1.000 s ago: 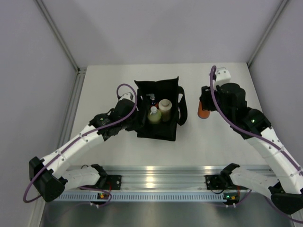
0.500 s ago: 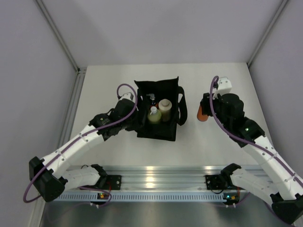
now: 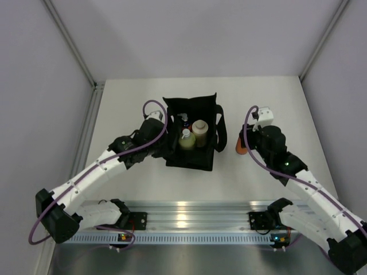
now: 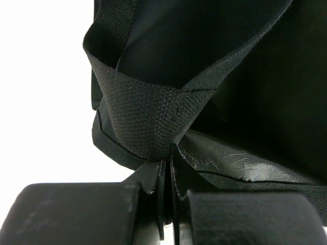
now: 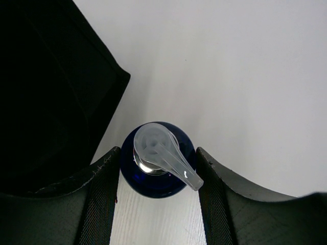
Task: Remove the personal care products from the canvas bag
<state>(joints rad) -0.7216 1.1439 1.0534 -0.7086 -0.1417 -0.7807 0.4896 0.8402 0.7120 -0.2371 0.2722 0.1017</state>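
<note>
The black canvas bag [image 3: 192, 157] stands open at mid table. Inside it I see a yellow-green bottle [image 3: 186, 140], a beige cylinder [image 3: 200, 132] and the pump top of another bottle [image 3: 183, 119]. My left gripper [image 3: 162, 139] is shut on the bag's left rim; in the left wrist view the jaws [image 4: 166, 168] pinch a fold of black strap and fabric [image 4: 148, 122]. My right gripper [image 3: 245, 146] holds an orange bottle [image 3: 242, 149] just right of the bag. In the right wrist view its fingers [image 5: 157, 178] flank the bottle's dark top and clear pump [image 5: 158, 158], well above the table.
The bag's right strap handle [image 3: 221, 133] hangs toward the orange bottle. The bag's corner [image 5: 51, 92] is close to the left of the right gripper. White table [image 3: 269, 109] stretches beyond; grey walls enclose three sides, and a metal rail [image 3: 189, 220] runs along the near edge.
My right arm has carried the orange bottle nearer and lower, toward the table beside the bag. The left arm and the bag have not moved.
</note>
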